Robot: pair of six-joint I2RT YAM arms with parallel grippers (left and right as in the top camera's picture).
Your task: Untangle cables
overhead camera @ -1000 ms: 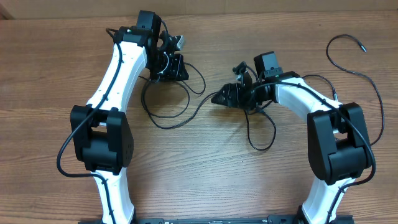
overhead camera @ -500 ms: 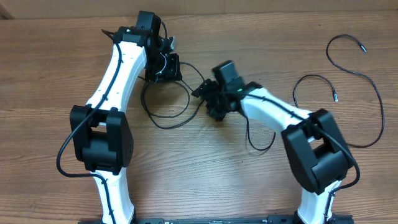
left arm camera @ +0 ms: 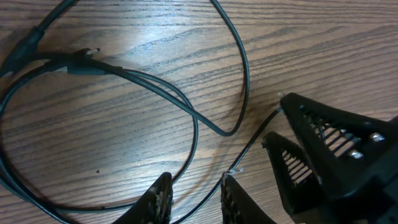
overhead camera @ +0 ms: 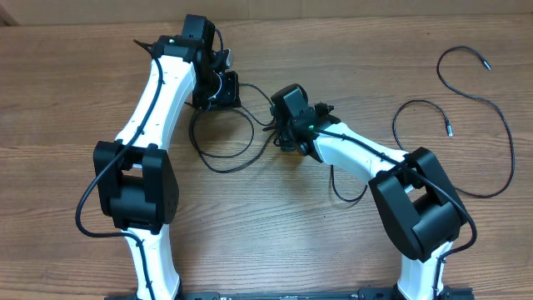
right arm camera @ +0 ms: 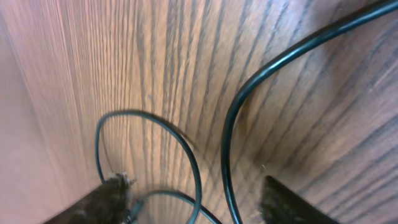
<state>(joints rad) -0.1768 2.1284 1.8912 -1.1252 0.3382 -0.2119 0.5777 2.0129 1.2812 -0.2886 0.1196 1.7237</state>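
Observation:
The tangled cables (overhead camera: pixel 225 171) lie in loose black loops on the wood between the two arms. My left gripper (overhead camera: pixel 226 98) hovers over their upper part. In the left wrist view its jaws (left arm camera: pixel 196 196) stand slightly apart, with a thin cable (left arm camera: pixel 249 146) running between the fingertips and thicker loops (left arm camera: pixel 155 90) beyond. My right gripper (overhead camera: pixel 275 125) sits just to the right of it, and its black fingers (left arm camera: pixel 323 143) show there. In the right wrist view it (right arm camera: pixel 199 202) is open low over the wood, straddling a thick cable (right arm camera: pixel 227 124) and a thin loop (right arm camera: pixel 186 149).
A separate thin cable with small plugs (overhead camera: pixel 450 128) snakes across the far right of the table. Each arm's own thick black cable hangs beside it. The table's far edge runs just behind the left gripper.
My right arm has moved a little left and turned its gripper at the tangle beside the left gripper, and its jaws have narrowed. The left arm has hardly moved.

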